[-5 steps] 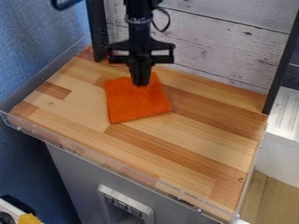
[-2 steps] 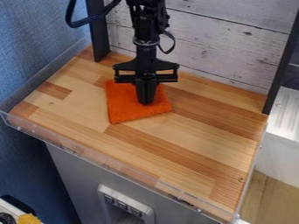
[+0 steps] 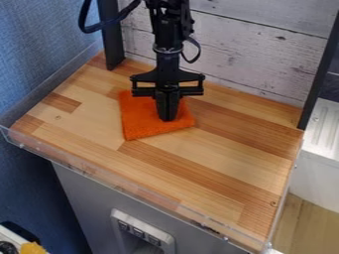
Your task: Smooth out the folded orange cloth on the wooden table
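Your hand is at the orange cloth, fingertips together. The cloth looks light, soft and floppy, best held by a pinched fold near the middle.

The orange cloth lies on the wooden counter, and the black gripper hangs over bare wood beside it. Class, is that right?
Not quite: the camera view shows the black gripper down over the orange cloth itself, not over bare wood beside it. The cloth does lie on the wooden counter.
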### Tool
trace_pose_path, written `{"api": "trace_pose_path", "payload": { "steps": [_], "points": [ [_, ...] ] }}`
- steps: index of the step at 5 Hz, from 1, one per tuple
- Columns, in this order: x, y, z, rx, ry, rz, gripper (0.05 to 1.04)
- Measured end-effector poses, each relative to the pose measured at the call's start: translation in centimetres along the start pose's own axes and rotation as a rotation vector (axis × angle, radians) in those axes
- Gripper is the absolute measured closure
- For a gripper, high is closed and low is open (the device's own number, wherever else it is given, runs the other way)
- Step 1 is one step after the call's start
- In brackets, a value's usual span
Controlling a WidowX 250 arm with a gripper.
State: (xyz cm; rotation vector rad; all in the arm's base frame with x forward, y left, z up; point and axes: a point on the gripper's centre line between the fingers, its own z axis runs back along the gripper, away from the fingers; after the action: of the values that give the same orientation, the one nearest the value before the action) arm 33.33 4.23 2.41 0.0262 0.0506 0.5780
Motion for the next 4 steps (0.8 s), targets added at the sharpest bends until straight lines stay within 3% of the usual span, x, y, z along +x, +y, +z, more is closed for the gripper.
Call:
{"api": "trace_pose_path", "payload": {
  "steps": [4],
  "points": [
    [0.4,1.2,-0.9,-0.083,0.006,-0.003,1.021]
  ]
}}
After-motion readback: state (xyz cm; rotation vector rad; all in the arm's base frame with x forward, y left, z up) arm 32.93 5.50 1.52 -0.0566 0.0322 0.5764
